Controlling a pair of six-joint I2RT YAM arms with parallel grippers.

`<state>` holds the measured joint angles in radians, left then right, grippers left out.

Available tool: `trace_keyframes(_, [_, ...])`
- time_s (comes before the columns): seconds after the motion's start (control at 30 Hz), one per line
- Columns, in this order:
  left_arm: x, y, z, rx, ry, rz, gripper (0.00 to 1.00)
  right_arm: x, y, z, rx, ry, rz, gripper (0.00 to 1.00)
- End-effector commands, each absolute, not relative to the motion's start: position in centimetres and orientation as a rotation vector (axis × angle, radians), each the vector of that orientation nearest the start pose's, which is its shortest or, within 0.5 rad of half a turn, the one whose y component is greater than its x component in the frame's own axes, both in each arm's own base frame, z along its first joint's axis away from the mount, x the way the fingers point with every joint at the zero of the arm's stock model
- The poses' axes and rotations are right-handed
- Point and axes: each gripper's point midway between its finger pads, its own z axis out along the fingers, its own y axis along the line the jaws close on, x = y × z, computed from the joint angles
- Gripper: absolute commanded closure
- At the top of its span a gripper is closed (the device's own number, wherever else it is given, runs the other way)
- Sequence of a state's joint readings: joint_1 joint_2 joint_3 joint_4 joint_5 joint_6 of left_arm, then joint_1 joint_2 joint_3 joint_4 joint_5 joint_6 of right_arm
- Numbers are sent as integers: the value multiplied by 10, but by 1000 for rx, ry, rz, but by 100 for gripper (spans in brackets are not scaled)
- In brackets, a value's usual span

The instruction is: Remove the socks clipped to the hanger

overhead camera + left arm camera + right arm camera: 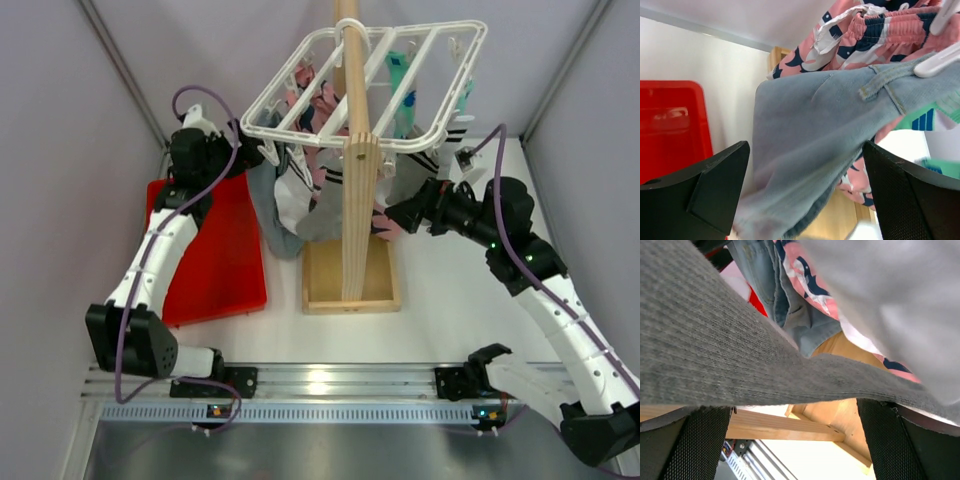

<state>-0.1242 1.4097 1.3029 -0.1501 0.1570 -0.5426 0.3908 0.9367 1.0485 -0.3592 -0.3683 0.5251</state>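
1. The hanger (290, 132) hangs from a wooden post (358, 200), above both hands. It keeps the socks and cloths dangling free of the table (450, 290), so each must be reached from below or from the side.
2. The right hand (792, 410) is spread wide. A grey sock (740, 355) stretches across just above the gap between its fingers (695, 445), but nothing is pinched. I judge it is placed to close on that sock and pull it off its clip.
3. The left hand (805, 150) is also spread. Hanging into its gap is the blue-grey cloth (805, 125), not a sock, with the pink cloth (880, 30) above and beyond it.
4. A teal sock (922, 120) shows past the left hand's right finger, behind the blue-grey cloth. Closing here would probably grab the wrong item.
5. A white clip (940, 60) up and to the right of the left hand bites the blue-grey cloth's edge.
6. The red tray (215, 270) lies below and outward of the left hand, a likely drop place. No sock shows in its visible part.
7. The box base (320, 295), below and inward of the right hand, holds only the post.
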Motion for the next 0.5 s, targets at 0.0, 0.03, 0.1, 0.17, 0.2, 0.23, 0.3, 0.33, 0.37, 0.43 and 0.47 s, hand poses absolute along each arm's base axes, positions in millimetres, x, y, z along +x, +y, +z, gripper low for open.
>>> trace_keyframes(0.0, [416,-89,342,-268,1754,-566,2,252,199,352,-171,1793,1004,0])
trace_keyframes(0.03, [403,-89,354,-255,1722,-576,2,250,200,351,-171,1797,1008,0])
trace_keyframes(0.1, [390,-91,351,-248,1722,-596,2,247,199,350,-168,1799,1005,1])
trace_keyframes(0.17, [369,-101,361,-201,1702,-676,2,244,198,350,-167,1802,1003,0])
trace_keyframes(0.2, [360,-109,356,-171,1716,-720,2,244,197,349,-165,1803,1001,0])
trace_keyframes(0.23, [346,-123,362,-92,1710,-804,2,241,197,350,-169,1800,1004,0])
trace_keyframes(0.3, [332,-138,355,-37,1715,-914,2,240,196,348,-166,1805,1000,1])
trace_keyframes(0.33, [326,-145,353,-14,1718,-964,4,238,196,348,-167,1807,1001,1])
trace_keyframes(0.37, [312,-158,351,36,1726,-1068,6,237,195,347,-167,1814,997,1])
trace_keyframes(0.43, [299,-167,351,96,1679,-1145,10,233,192,348,-167,1814,989,1])
trace_keyframes(0.47, [291,-171,352,117,1671,-1193,11,232,190,348,-167,1811,974,0])
